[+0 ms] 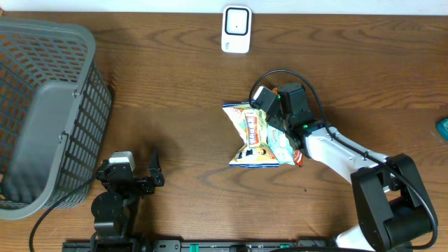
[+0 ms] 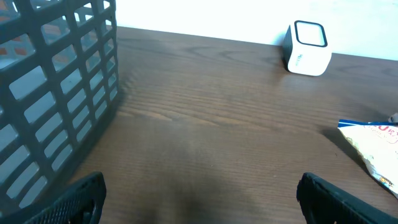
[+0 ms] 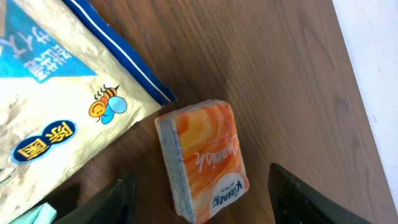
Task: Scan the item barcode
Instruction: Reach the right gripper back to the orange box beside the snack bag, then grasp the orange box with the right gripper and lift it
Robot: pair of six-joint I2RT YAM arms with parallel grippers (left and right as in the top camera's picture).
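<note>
Wooden table (image 1: pixel 175 105) is shown, scanner (image 1: pixel 236 29) at 12 o'clock. At 2 o'clock the orange tissue pack (image 3: pixel 202 155) is flanked, untouched, by the spread right gripper (image 3: pixel 200 173); the left gripper (image 2: pixel 200 183) is held agape at 8 o'clock.

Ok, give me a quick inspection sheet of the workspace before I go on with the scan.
Surface: wooden table, bare wood, no spills seen.
Job's things: white scanner at the far edge; snack bag mid-table with an orange tissue pack beside it; no barcode visible on either.
Clutter: grey basket at the left; teal object cut off at the right edge.
Grippers: left gripper open, empty, over bare table; right gripper open, fingers either side of the tissue pack, gaps both sides.
Cables: black cable looping from the right arm's wrist, beyond the bag.
Surroundings: plain white area past the far edge.
</note>
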